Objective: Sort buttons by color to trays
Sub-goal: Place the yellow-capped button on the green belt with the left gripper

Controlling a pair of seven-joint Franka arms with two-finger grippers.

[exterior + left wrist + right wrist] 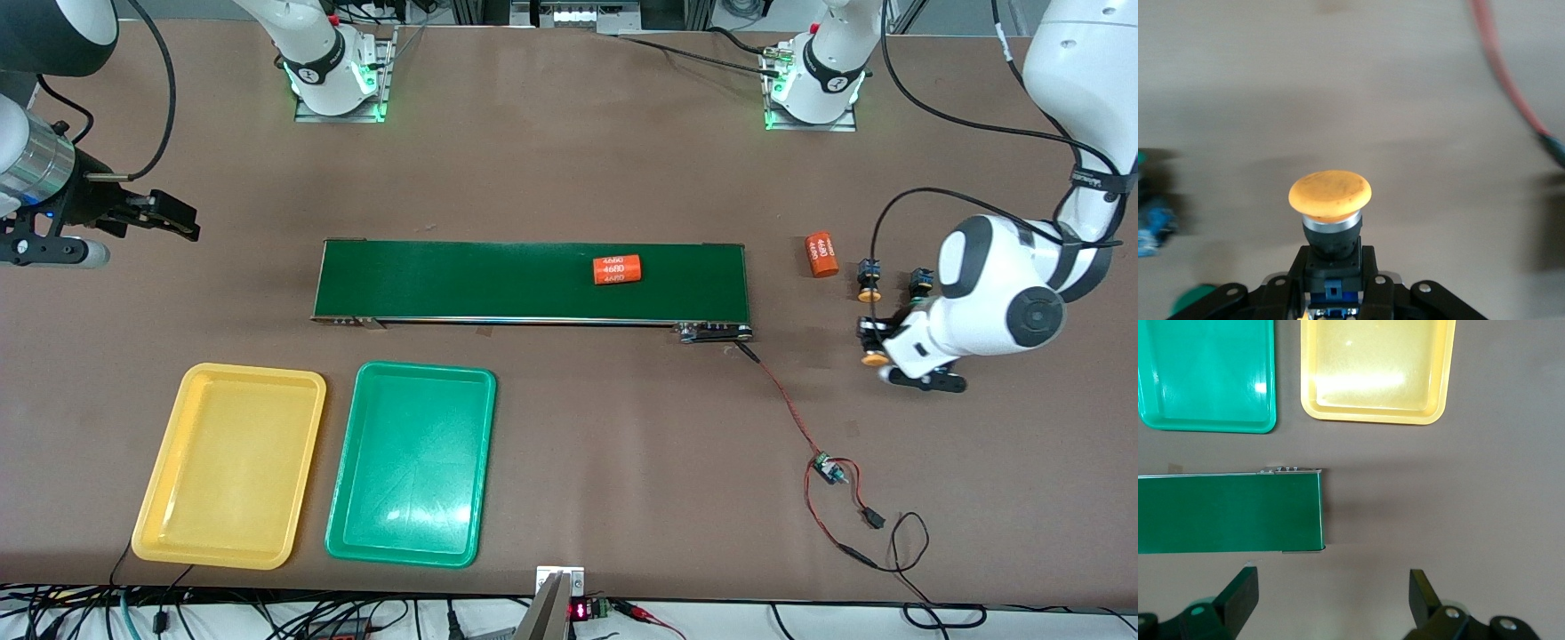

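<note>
My left gripper [876, 342] is shut on an orange-yellow button [874, 358], low over the table at the left arm's end. In the left wrist view the fingers [1293, 277] clamp its black-and-blue body, and the cap [1330, 193] sticks out ahead. A second orange-yellow button [869, 283] stands farther from the front camera. Beside it is another button [920, 279], partly hidden by the arm. Green caps [1195, 298] show blurred in the left wrist view. The yellow tray [227, 462] and green tray [409, 462] lie side by side, holding nothing. My right gripper [169, 218] is open and waits past the belt's end.
A long dark-green conveyor belt [498, 280] carries an orange numbered cylinder [617, 269]. Another cylinder [822, 254] lies on the table by the buttons. A red wire [787, 400] runs from the belt to a small board [827, 467].
</note>
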